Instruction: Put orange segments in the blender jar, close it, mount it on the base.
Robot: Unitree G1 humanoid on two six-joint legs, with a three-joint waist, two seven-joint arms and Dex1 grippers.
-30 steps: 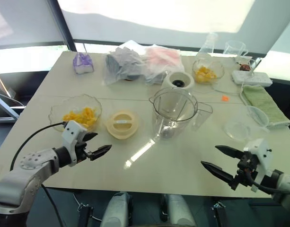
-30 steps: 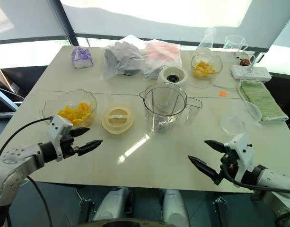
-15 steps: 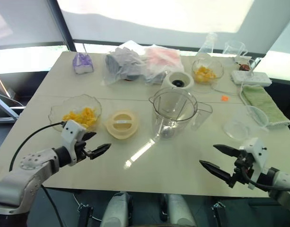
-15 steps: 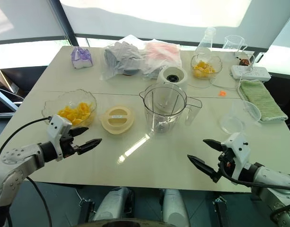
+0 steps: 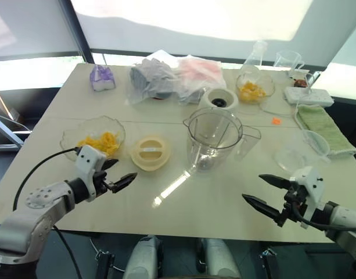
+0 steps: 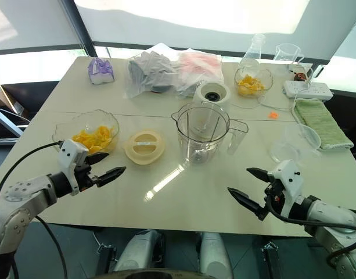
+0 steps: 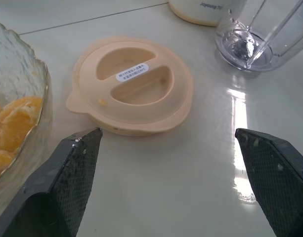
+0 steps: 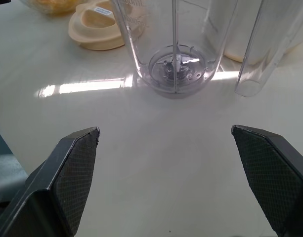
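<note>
The clear blender jar (image 5: 212, 139) stands upright and empty mid-table, its handle toward the right. Behind it sits the cream base (image 5: 219, 99) with a black socket on top. Orange segments (image 5: 101, 142) lie in a glass bowl (image 5: 73, 135) at the left, and more orange segments (image 5: 251, 90) fill a second bowl at the back right. My left gripper (image 5: 121, 171) is open just in front of the left bowl, pointing at the pale-yellow lid (image 7: 131, 91). Open too, my right gripper (image 5: 253, 187) hovers near the front right, aimed at the jar's bottom (image 8: 176, 66). Neither holds anything.
Plastic bags (image 5: 172, 75) and a purple packet (image 5: 101, 77) lie at the back. A flask (image 5: 257, 55), a beaker (image 5: 288, 60), a power strip (image 5: 308, 96), a green towel (image 5: 323, 128) and a clear dish (image 5: 291, 160) crowd the right side. One loose orange bit (image 5: 276, 121) rests there.
</note>
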